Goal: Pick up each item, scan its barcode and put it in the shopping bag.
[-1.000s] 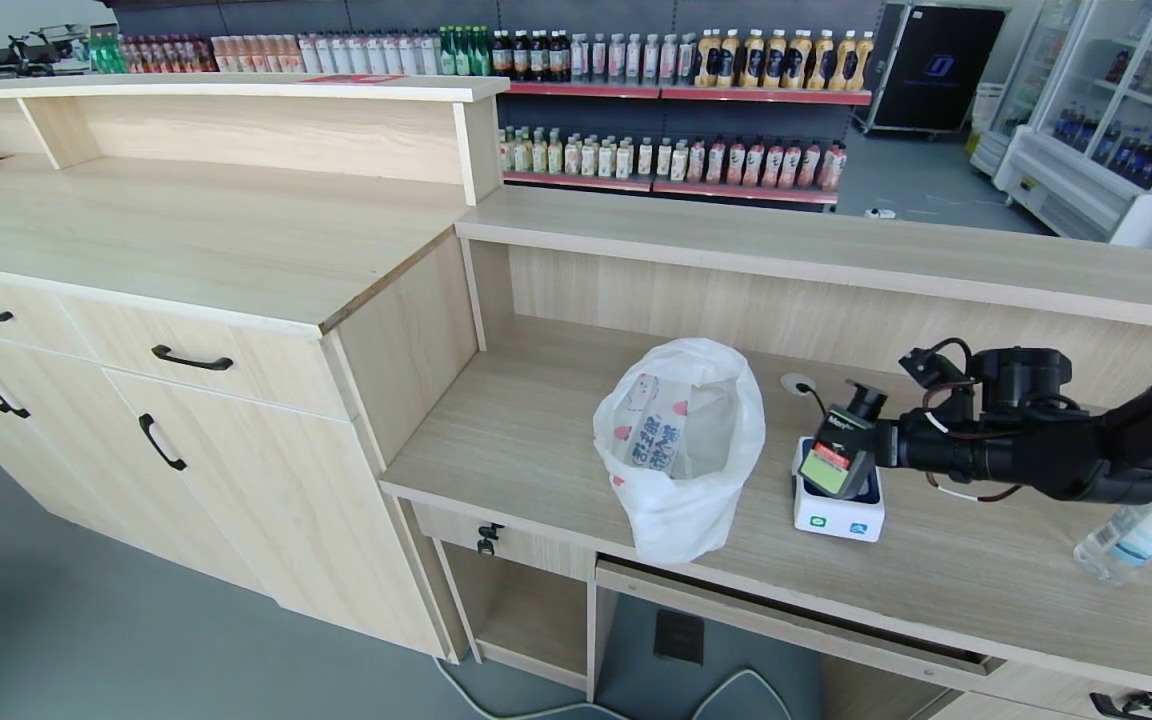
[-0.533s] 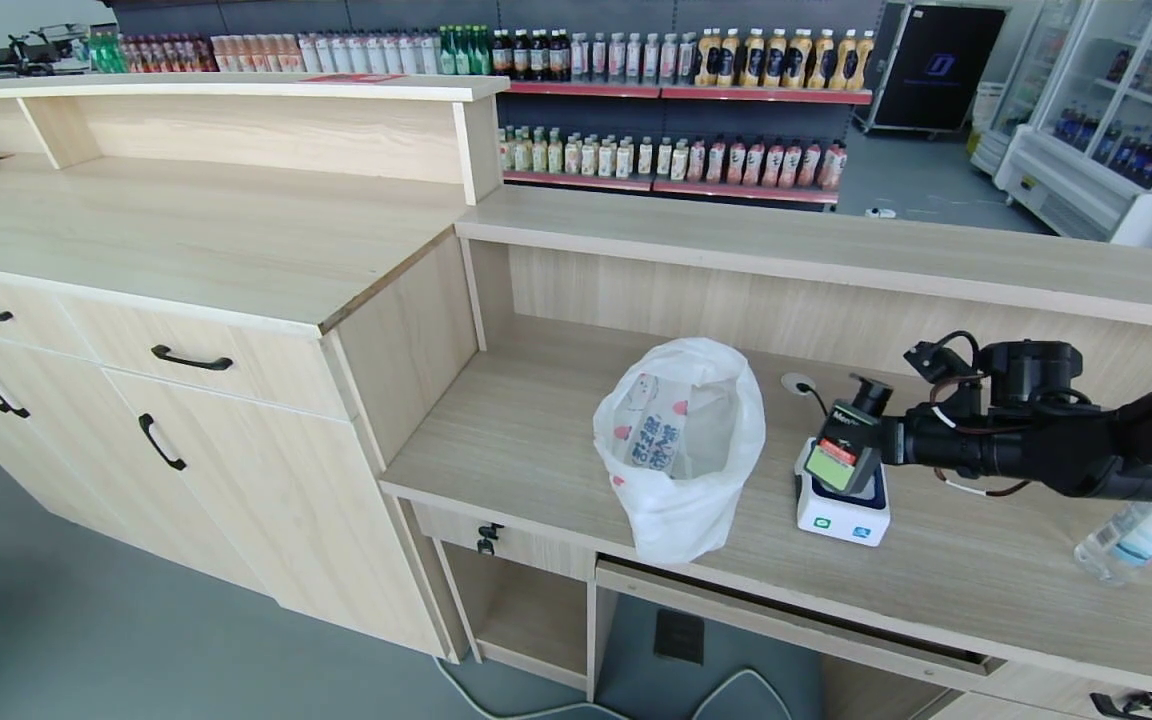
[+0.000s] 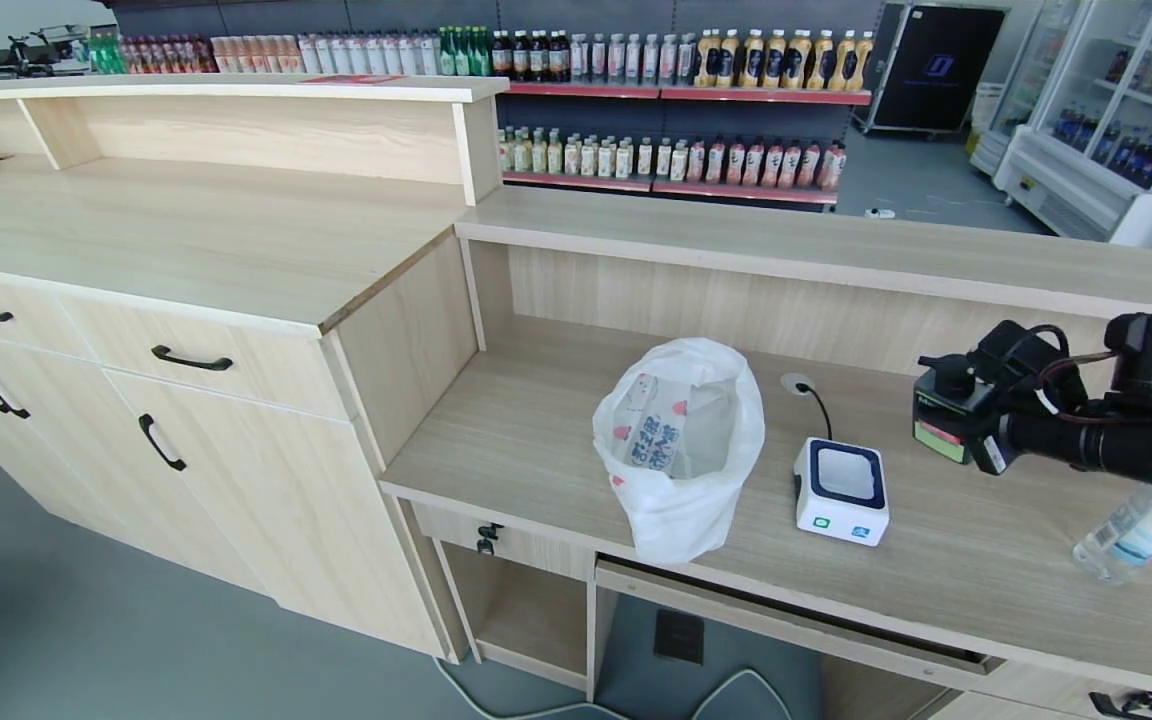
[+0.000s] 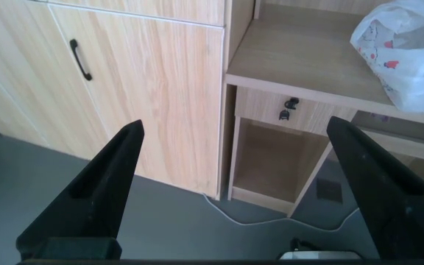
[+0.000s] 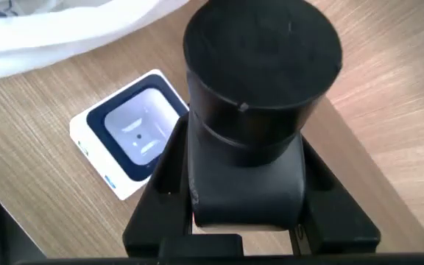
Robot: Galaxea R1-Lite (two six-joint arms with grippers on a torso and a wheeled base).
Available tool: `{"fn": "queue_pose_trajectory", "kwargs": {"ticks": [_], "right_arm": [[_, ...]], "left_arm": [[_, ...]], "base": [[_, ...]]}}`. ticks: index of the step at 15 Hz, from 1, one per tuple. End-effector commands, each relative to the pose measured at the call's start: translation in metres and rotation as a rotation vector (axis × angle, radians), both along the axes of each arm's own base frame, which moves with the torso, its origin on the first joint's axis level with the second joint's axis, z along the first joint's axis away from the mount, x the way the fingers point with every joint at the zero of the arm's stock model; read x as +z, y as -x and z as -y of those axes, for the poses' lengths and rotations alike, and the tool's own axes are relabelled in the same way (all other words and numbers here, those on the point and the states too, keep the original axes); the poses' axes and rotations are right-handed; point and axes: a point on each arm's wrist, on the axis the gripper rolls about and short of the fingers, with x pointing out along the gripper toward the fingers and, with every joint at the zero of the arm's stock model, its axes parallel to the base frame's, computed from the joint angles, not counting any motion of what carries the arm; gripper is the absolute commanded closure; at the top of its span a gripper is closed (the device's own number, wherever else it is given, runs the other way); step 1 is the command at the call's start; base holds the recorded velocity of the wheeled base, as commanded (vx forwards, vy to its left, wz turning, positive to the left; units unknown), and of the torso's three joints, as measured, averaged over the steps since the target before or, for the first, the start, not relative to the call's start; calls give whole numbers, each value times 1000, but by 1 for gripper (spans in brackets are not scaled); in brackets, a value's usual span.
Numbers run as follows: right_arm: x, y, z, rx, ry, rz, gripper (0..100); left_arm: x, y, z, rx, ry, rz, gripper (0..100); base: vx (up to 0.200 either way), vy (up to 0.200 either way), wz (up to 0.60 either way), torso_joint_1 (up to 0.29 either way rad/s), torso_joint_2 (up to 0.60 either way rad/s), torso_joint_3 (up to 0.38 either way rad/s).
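My right gripper [image 3: 971, 425] is shut on a dark bottle [image 3: 939, 432] with a black cap and a green and red label, held in the air to the right of the scanner and above the counter. In the right wrist view the bottle's black cap [image 5: 262, 81] stands between my fingers [image 5: 160, 184], with the white and blue scanner [image 5: 135, 136] and the bag's edge [image 5: 65, 26] below. The scanner [image 3: 841, 490] sits on the counter right of the white shopping bag [image 3: 681, 440], which holds a printed pack. My left gripper [image 4: 234, 191] hangs open low over the floor beside the cabinet.
A clear water bottle [image 3: 1131, 535] stands on the counter [image 3: 526, 440] at the far right, under my right arm. The scanner's cable [image 3: 821, 405] runs to a hole at the back. A raised ledge [image 3: 796, 245] walls the counter's far side. A taller cabinet [image 3: 186, 250] stands to the left.
My right gripper has drawn the bottle away from above the scanner, to the right and slightly up. The scanner's face now shows uncovered. Bag and water bottle have not moved.
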Motion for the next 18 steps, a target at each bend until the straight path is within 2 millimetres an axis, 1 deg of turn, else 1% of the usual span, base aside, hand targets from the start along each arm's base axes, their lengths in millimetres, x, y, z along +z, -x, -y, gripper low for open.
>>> {"fn": "queue_pose_trajectory", "kwargs": {"ticks": [1,2,3,4,5,6,7,8,9,11,13,18], "right_arm": [[26,8,-13,24,-27,111,100],[32,1,-22,31,-63,181,100],[35,-6,-28,28,-81,211,100],[42,-29,-49,5,-99,281,100],[43,-44,-60,-17,-118,300,100],[45,-67,-81,-61,-172,324,100],[37,-85,-95,-62,-238,293,100],[26,-94,-100,-60,-252,252,100],[7,-104,-101,-70,-256,181,100],[-22,-113,-102,-100,-331,89,100],[-42,-118,-97,-140,-369,35,100],[-75,-115,-82,-245,-340,-42,100]], "left_arm": [[0,0,0,0,0,1,0],[0,0,0,0,0,1,0],[0,0,0,0,0,1,0],[0,0,0,0,0,1,0],[0,0,0,0,0,1,0],[0,0,0,0,0,1,0],[0,0,0,0,0,1,0],[0,0,0,0,0,1,0],[0,0,0,0,0,1,0],[0,0,0,0,0,1,0],[0,0,0,0,0,1,0],[0,0,0,0,2,1,0]], "base": [[0,0,600,7,2,2],[0,0,600,2,-2,2],[0,0,600,7,12,7],[0,0,600,2,2,2],[0,0,600,2,7,2],[0,0,600,12,-2,-2],[0,0,600,2,2,2],[0,0,0,0,0,0],[0,0,0,0,0,0],[0,0,0,0,0,0],[0,0,0,0,0,0],[0,0,0,0,0,0]]}}
